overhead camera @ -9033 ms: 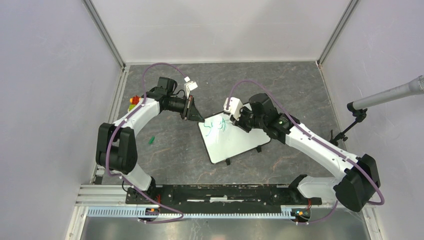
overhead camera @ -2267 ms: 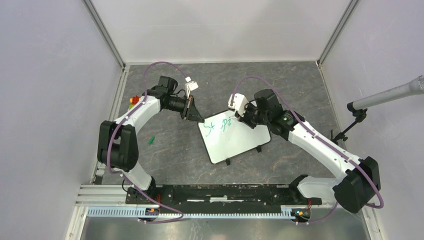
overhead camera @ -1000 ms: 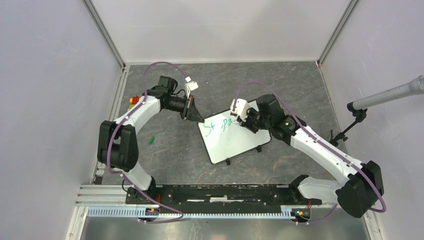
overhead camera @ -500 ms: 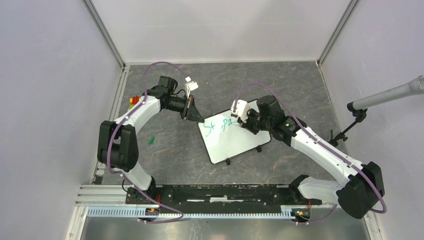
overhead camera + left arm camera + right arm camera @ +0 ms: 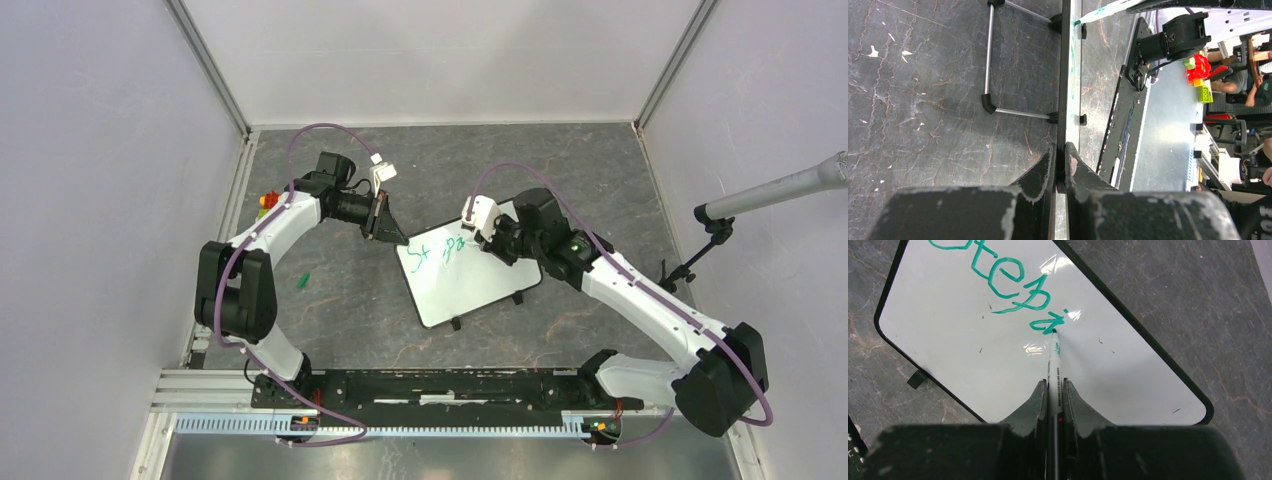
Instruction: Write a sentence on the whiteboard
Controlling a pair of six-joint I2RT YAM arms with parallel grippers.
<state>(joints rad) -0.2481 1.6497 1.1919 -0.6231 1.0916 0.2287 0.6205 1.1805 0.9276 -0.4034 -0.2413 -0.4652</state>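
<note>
Whiteboard is seen resting on its wire stand near the middle of the grey tabletop, between the two arms, and one of its edges is clamped between the closed fingers of the left hand. A green-tipped marker is gripped in the closed right hand. Its tip is set against the white surface at the end of the green sentence, of which "Step" and a further stroke can be read.
</note>
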